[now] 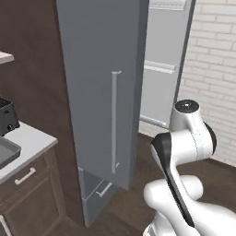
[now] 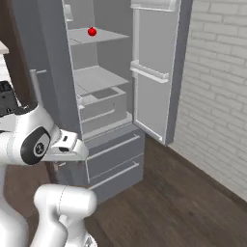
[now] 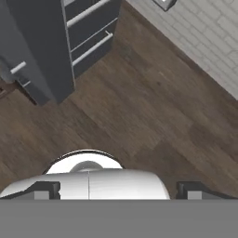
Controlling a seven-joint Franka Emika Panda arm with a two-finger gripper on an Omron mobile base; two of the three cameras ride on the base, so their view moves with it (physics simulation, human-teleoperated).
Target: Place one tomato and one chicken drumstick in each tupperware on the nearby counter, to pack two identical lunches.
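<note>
My jaws (image 3: 119, 189): spread wide, empty, aimed down at dark wooden floor (image 3: 153, 116). Small glossy red tomato (image 2: 92, 32): far above and ahead of jaws, on pale upper shelf (image 2: 103, 35) inside open grey fridge (image 2: 101, 96), chilled storage. Dark grey rectangular tupperware tray (image 1: 7, 152): off to side on pale desk (image 1: 30, 138), awaiting food.

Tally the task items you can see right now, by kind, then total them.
Tomato: 1, on the upper fridge shelf
Tupperware: 1, dark grey, partly in frame on the counter
Chicken drumstick: 0
Total: 2
</note>
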